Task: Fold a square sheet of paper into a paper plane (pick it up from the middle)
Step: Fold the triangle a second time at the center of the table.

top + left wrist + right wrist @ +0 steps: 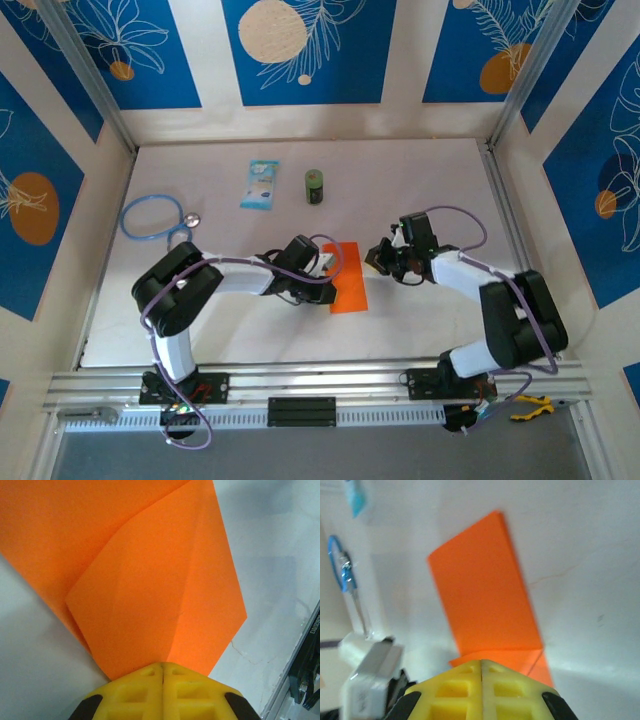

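Note:
The square sheet of paper is bright orange and lies folded into a long strip on the white table between my two grippers. In the left wrist view the paper shows a triangular flap folded over it. My left gripper is shut, its yellow tips together at the flap's near corner. From above, the left gripper sits at the strip's left edge. My right gripper is just right of the strip. It is shut, tips by the far end of the paper.
A light-blue packet and a small green can stand at the back of the table. A blue looped tube lies at the left. An aluminium rail runs along the near edge. Panel walls enclose the table.

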Controlling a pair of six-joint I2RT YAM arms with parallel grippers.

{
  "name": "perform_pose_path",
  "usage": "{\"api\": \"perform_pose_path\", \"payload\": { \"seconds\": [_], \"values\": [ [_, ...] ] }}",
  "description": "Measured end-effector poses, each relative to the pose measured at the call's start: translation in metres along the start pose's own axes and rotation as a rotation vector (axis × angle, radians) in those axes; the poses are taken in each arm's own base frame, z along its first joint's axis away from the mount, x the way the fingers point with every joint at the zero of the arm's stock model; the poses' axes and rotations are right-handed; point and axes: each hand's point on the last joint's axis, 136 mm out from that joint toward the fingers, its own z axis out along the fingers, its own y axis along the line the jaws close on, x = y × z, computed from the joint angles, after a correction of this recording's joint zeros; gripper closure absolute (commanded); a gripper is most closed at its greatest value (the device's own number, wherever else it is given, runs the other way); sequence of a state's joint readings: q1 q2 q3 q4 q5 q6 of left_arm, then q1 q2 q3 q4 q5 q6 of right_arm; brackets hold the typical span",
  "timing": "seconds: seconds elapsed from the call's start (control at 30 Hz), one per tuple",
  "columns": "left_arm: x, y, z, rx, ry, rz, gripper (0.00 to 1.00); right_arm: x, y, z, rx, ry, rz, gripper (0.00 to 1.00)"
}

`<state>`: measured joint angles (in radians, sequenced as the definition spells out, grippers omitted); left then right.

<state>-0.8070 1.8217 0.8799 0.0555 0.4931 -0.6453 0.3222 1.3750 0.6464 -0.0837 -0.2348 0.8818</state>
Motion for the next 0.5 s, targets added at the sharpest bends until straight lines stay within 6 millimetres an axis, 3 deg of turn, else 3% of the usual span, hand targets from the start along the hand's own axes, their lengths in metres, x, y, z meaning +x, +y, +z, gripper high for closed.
{"api": "perform_pose_path", "payload": {
  "seconds": [0.13,0.33,0.5],
  "values": [
    [-0.012,-0.011,-0.009,-0.003,-0.022,0.012,0.97,0.025,0.005,-0.014,-0.002,-0.002,-0.038,0.94],
    [-0.05,-0.027,-0.026,0.011,-0.095,0.067,1.0,0.08,-0.036,-0.02,0.065,0.065,0.031,0.8],
    [-0.065,-0.017,-0.024,-0.006,-0.104,0.066,1.0,0.093,-0.045,-0.022,0.086,0.089,0.084,0.75]
  ]
}}
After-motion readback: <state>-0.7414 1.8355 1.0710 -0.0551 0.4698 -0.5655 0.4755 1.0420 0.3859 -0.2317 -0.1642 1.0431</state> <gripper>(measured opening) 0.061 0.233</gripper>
